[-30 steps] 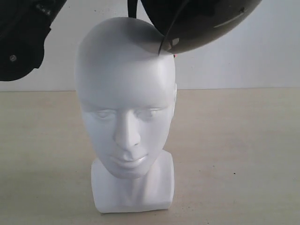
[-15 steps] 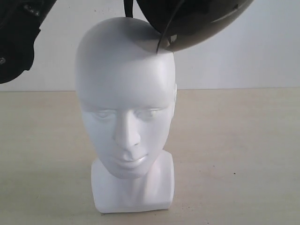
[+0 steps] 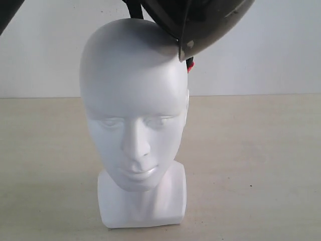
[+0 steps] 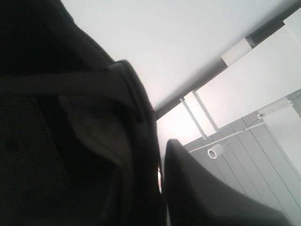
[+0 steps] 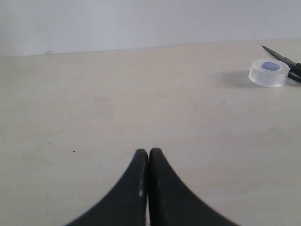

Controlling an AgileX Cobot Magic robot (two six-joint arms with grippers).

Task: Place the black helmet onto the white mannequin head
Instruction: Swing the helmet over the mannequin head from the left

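Helmet [image 3: 210,20] top right of frame, tilted, rim touching crown of head [image 3: 133,100]. My left gripper [image 4: 159,157] clamped on helmet edge; right gripper [image 5: 148,157] pressed together, empty. Best, I judge: shift helmet toward frame left, level opening over crown, lower slowly.

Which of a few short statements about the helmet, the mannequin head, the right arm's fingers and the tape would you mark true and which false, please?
1. The black helmet is tilted above the crown of the white mannequin head, leaving the face uncovered. True.
2. The white mannequin head lies on its side on the table. False: it stands upright on its squarish base.
3. The fingers of the right gripper are pressed together with nothing between them. True.
4. The roll of clear tape sits on top of the mannequin head. False: it lies flat on the table, as the right wrist view shows.
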